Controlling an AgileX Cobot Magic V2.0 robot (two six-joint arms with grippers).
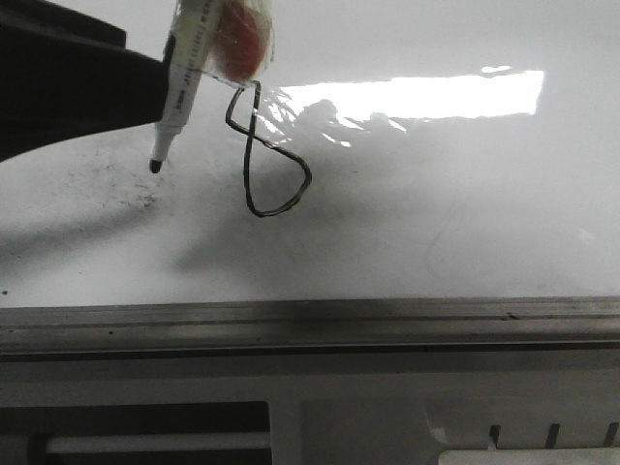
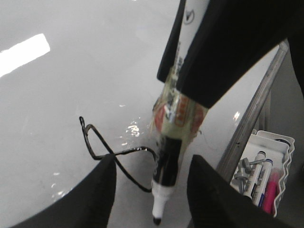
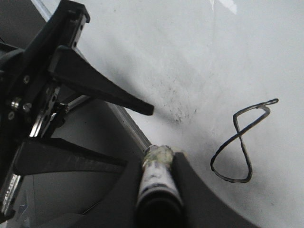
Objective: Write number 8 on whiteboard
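In the front view, the number 8 (image 1: 249, 143) is drawn in thin black line on the whiteboard (image 1: 436, 213). It sits left of the middle and on the far side, well back from the grey rail (image 1: 387, 315) at the near edge. Both loops look closed, so I think the writing is done. The marker pen (image 1: 179, 87) leans just left of the 8, with its tip pointing down at the board. A black part reaches in beside it from the left. I cannot tell if the tip touches the board.

In the left wrist view, the left tool (image 2: 152, 159) is spread wide and holds nothing. Its two fingers stand on either side of the marker pen (image 2: 166, 166) but do not touch it. The right tool (image 2: 185, 80) comes down from above and pinches the pen, right over a wad of tape (image 2: 178, 114). The 8 (image 2: 123, 151) lies just beside the pen. A tray of markers (image 2: 266, 175) sits past the rail (image 2: 251, 118).

In the right wrist view, the right tool (image 3: 159, 166) is closed tight on the marker pen (image 3: 156, 180). The left tool (image 3: 137, 137) gapes open close by. The 8 (image 3: 240, 135) is off to one side on the whiteboard (image 3: 190, 47).

Things could go wrong from here. If the arm dips, the tip could leave an extra mark or smear the 8. The open left tool is very close, so it could bump the pen.
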